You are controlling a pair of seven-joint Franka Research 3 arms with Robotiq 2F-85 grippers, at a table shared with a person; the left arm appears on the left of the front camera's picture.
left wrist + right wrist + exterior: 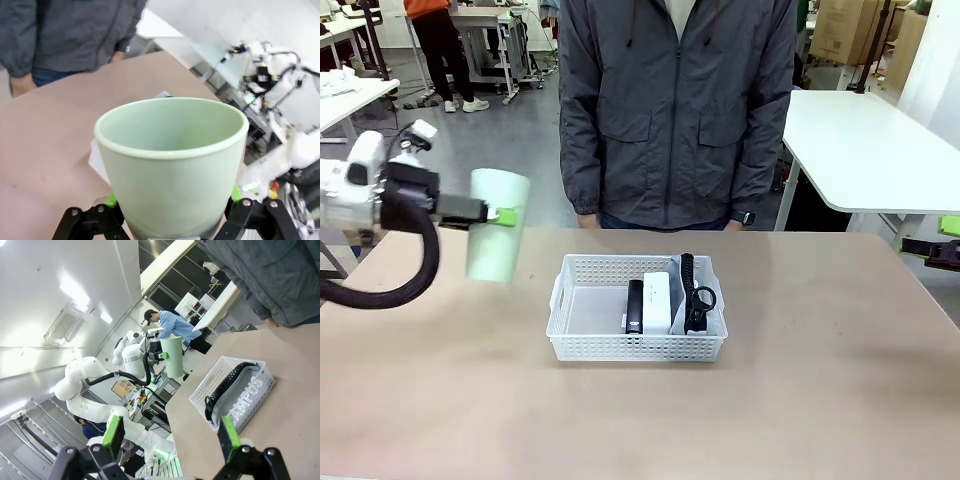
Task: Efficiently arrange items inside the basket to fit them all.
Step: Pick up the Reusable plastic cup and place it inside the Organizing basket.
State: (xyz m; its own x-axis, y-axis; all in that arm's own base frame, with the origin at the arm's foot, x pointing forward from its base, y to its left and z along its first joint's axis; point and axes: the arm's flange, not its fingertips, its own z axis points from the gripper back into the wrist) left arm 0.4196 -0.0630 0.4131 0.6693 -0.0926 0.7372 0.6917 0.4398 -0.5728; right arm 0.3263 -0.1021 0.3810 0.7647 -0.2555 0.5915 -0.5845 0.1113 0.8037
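Note:
My left gripper (496, 214) is shut on the pale green cup (498, 228), holding it in the air to the left of the white lattice basket (582, 342). In the left wrist view the cup (170, 165) sits between my green pads (111, 200), its open mouth facing the camera. In the basket's right half lie a black stapler (636, 305), a white box (658, 298) and the grey pouch (712, 292) with its black strap (688, 285). My right gripper (171, 437) is open and holds nothing. It looks at the basket (210, 382) and the "CAMPUS" pouch (246, 392) from afar.
A person in a dark grey jacket (675, 110) stands at the table's far edge behind the basket, hands down at their sides. My right gripper (942, 243) waits at the table's right edge. A white table (880, 150) stands at the back right.

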